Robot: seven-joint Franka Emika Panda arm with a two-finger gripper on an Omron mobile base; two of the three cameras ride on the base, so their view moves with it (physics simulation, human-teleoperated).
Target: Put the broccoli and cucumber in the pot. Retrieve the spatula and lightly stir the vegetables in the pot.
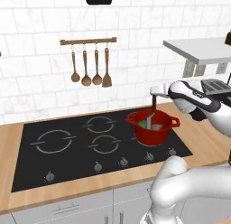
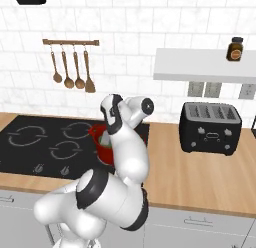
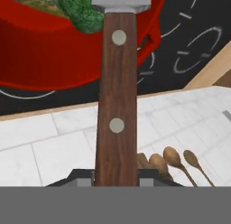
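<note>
On the wall at left a rail (image 1: pixel 88 40) holds wooden spoons (image 1: pixel 85 69) above a black cooktop (image 1: pixel 67 151) set into the wooden tabletop (image 1: pixel 205 137). Right of centre the red pot (image 1: pixel 152 128) sits on the cooktop, with the broccoli (image 3: pixel 83 13) and cucumber (image 3: pixel 31 4) inside it. The gripper (image 1: pixel 154 91) hangs above the pot, its jaws clamped on the brown handle of the spatula (image 3: pixel 117 83), whose grey blade dips down into the pot.
</note>
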